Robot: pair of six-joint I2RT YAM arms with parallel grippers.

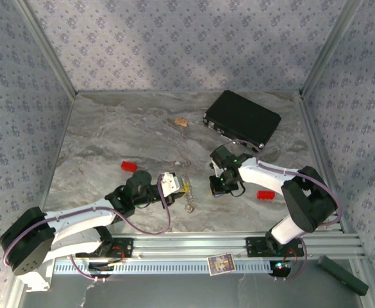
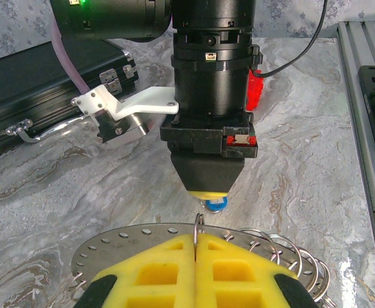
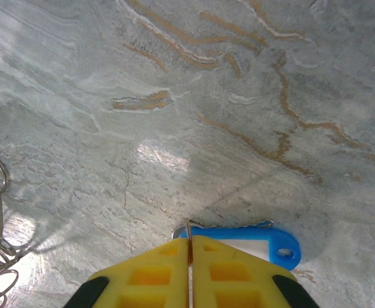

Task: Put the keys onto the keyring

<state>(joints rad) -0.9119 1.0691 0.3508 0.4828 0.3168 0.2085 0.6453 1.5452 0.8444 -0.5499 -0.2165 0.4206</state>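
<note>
Take the black case (image 1: 241, 119) on the marble table (image 1: 110, 138) as your mark. Your left gripper (image 2: 197, 240) sits well apart from the case, toward the arm bases and to the case's left. Its yellow fingers (image 2: 155, 273) are pressed together, with one thin wire loop pinched upright in the seam between them. That loop belongs to the keyring (image 2: 126, 242), a flat silvery disc with a row of small holes and several little split rings along its edge, spread out just under the fingertips. Your right gripper (image 3: 190, 245) points down between the case and the keyring, nearer the keyring, its tip close to the left one's but apart from it. Its pads (image 3: 149, 276) are clenched as well, nipping the small wire ring of the blue key (image 3: 248, 245). The key's blue plastic head, with its white label, lies crosswise just beyond the fingertips, and you cannot tell whether it rests on the marble or hangs just above it. A red block (image 1: 265, 194) lies on the near side of the case, beside the right arm. A second red block (image 1: 129, 166) lies well to the case's left, past the keyring.
</note>
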